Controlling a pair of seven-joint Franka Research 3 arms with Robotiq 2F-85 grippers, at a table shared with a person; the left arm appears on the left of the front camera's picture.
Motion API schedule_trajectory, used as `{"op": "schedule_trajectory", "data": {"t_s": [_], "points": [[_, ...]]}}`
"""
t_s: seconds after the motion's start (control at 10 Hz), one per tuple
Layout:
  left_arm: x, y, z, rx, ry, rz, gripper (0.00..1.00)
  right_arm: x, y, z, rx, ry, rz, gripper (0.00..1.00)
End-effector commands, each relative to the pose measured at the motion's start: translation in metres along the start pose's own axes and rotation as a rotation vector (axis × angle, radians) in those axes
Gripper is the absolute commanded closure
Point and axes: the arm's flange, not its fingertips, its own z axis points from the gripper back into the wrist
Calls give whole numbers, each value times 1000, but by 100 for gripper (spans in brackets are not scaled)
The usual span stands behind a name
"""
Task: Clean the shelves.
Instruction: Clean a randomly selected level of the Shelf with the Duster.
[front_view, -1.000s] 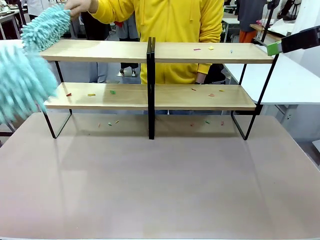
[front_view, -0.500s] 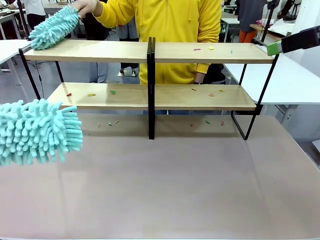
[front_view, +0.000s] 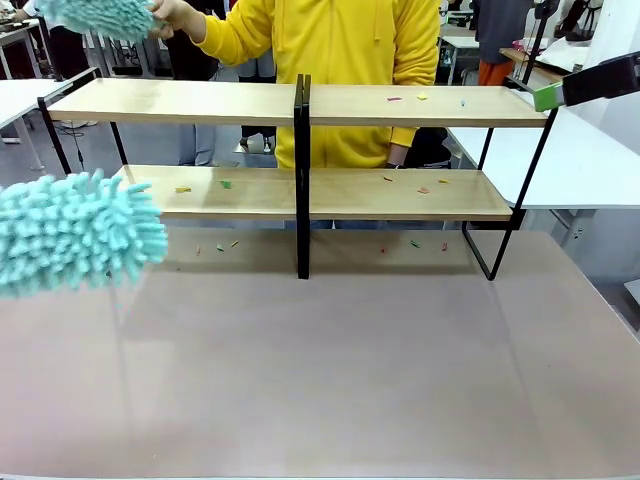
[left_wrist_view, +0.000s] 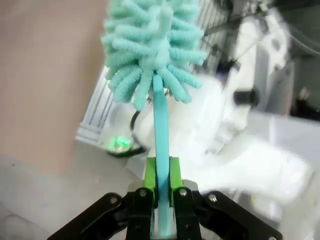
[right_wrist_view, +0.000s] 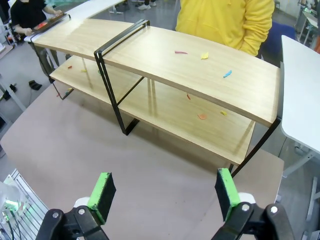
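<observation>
Ideally, the left hand (left_wrist_view: 161, 172), clamped on the fluffy turquoise duster (front_view: 75, 240), should sweep level along the light wooden black-framed shelves (front_view: 350, 200), pushing off the small coloured scraps (front_view: 225, 184), probably paper.

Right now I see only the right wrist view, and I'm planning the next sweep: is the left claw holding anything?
Observer: Yes, the left claw is shut on a teal duster's handle.
Operator: Where's its head?
Observer: By the left end of the lower left shelf; contact is unclear.
Operator: And the person?
Observer: Their hand holds a second duster above the top left shelf.
</observation>
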Motion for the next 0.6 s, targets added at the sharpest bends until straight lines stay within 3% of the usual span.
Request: {"op": "schedule_trajectory", "data": {"t_s": [0.0,0.3,0.4,0.5], "points": [[76,-29,23,-239,-363,291,88,0,-1,0,3,-2,-5,0],[214,-49,17,-253,-426,464,88,0,-1,0,3,-2,-5,0],[268,-47,15,-189,-595,540,88,0,-1,0,3,-2,-5,0],[297,-37,16,-238,-624,591,88,0,-1,0,3,-2,-5,0]]}}
